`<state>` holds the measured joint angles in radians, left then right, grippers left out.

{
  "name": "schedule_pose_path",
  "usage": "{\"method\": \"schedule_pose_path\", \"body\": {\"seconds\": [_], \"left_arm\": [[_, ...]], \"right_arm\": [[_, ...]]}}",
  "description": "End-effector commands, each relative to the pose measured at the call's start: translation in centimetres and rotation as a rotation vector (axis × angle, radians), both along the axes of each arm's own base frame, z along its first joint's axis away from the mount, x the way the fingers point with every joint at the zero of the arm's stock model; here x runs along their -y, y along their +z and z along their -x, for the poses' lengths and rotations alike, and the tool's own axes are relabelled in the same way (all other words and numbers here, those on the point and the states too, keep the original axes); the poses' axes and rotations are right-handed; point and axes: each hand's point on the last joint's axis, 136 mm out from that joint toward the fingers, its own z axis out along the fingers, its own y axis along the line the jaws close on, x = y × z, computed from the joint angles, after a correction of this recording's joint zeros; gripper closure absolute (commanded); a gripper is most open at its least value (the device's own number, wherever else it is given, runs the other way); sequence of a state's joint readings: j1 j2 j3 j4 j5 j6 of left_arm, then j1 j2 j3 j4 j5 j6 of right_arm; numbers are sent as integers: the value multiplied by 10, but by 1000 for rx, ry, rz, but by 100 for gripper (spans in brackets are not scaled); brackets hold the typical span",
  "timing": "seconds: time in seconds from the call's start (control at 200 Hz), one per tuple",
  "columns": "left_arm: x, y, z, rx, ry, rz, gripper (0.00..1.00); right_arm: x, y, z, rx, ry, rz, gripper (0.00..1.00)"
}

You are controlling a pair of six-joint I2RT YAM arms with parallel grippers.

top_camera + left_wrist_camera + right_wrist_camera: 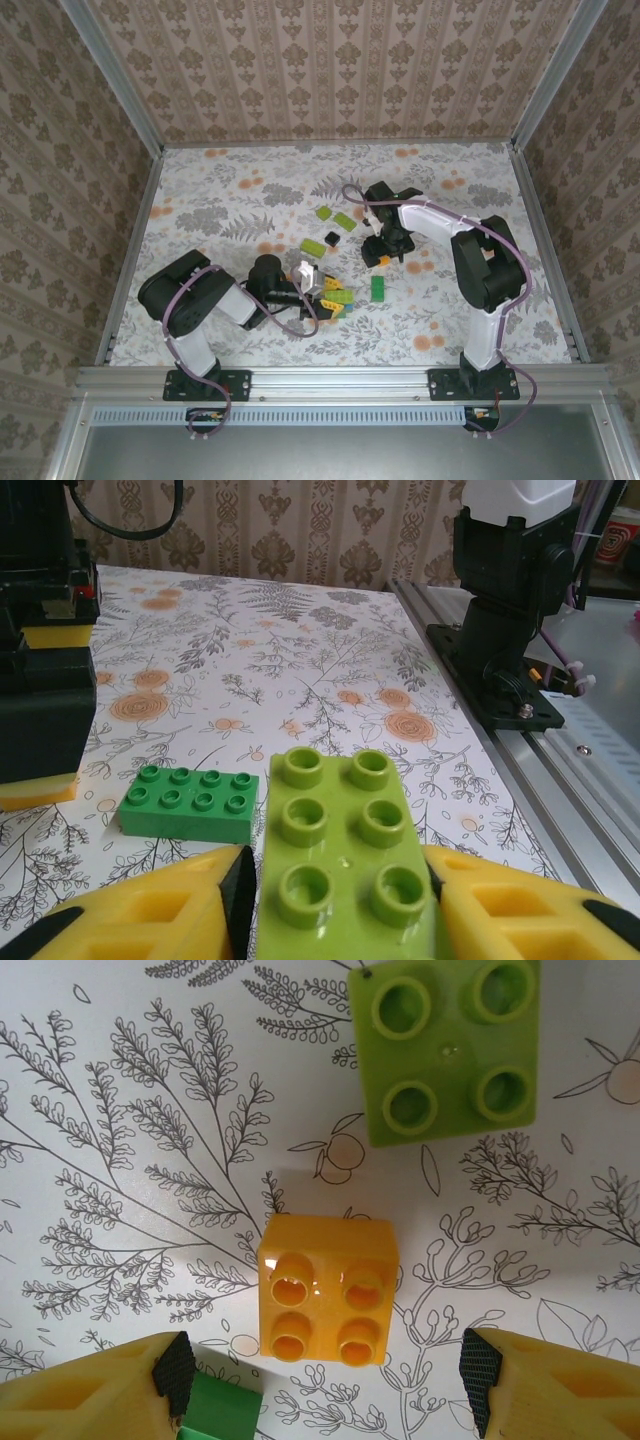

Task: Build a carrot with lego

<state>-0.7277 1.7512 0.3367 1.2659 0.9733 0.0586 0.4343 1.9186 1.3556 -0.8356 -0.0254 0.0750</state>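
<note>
Barely begun, I judge: my left claw (338, 880) pinches a lime brick (345, 830), my right claw (327, 1368) hangs spread over an orange brick (325, 1285)

eight-stud brick (345, 855): in left end effector (338, 885) | other eight-stud brick (190, 802): on table (300, 650), beyond it
</note>
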Motion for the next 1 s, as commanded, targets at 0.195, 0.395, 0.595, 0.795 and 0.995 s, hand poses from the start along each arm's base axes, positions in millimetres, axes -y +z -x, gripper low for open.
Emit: {"method": "schedule_pose_path", "body": {"seconds": [0.195,0.395,0.595,0.795,0.995], "left_arm": [[-1,4,5,38,-27,24,66],[-1,4,5,39,-22,21,68],[-2,1,3,50,-5,15,68],[-4,-1,5,67,-1,11,69],[-7,-6,6,90,11,-1,70]], "right_arm": [[-3,-3,-10,3,13,-15,27],[-2,-9,-10,-12,5,-19,29],[-3,-9,-11,-13,1,-29,39],[-4,-11,-10,-22,3,-34,46],[-5,-16,-9,-35,2,-34,49]]}}
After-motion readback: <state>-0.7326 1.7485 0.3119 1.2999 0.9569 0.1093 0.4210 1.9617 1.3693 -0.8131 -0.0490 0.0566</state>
